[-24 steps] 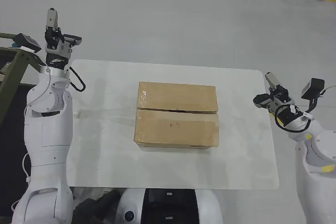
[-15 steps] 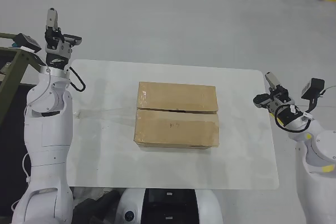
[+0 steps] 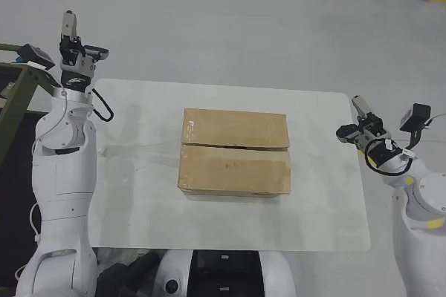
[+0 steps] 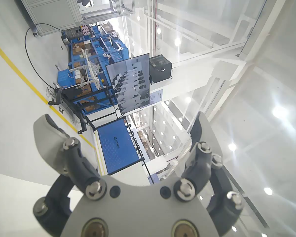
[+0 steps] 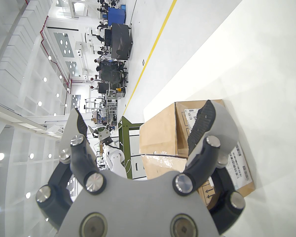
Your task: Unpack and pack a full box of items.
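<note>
The white table [image 3: 134, 193] carries a brown cardboard box [image 3: 234, 152] at its middle, top flaps folded shut and seemingly taped along the seam. The left gripper [image 4: 124, 122] points upward at the table's far left corner, jaws spread wide, holding nothing. The right gripper [image 5: 143, 110] sits just off the table's right edge, equally wide, well apart from the box.

box [image 3: 234, 152] contents: hidden (2 flaps [image 3: 235, 128] shut) | green frame [image 3: 1, 74]: cut off at top view's edge
</note>
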